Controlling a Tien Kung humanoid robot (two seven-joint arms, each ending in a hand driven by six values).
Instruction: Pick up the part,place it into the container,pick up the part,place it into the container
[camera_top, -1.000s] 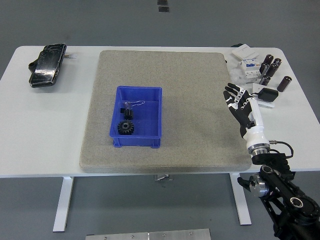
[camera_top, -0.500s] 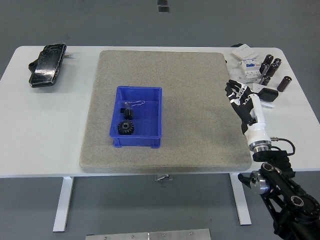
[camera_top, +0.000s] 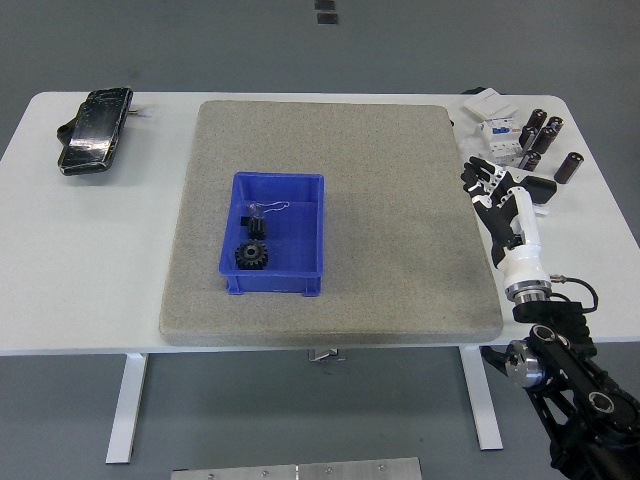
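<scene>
A blue container (camera_top: 312, 226) sits on the grey mat (camera_top: 400, 200), left of centre. Inside it lie a black gear (camera_top: 253, 256) and a smaller black part with a thin wire (camera_top: 258, 217). My right hand (camera_top: 493, 185) hovers at the mat's right edge, fingers spread and empty, pointing away from me. It is well to the right of the container. Several dark cylindrical parts (camera_top: 540, 133) and white blocks (camera_top: 499, 135) lie at the table's far right corner, just beyond the hand. The left arm is out of sight.
A black bundle wrapped in shiny plastic (camera_top: 95, 130) lies at the table's far left. A flat black piece (camera_top: 536, 188) rests right of my hand. The white table (camera_top: 90, 260) surrounds the mat on all sides.
My right hand has drifted to the right, still near the mat's right edge, staying spread and empty. The parts in the container have not moved.
</scene>
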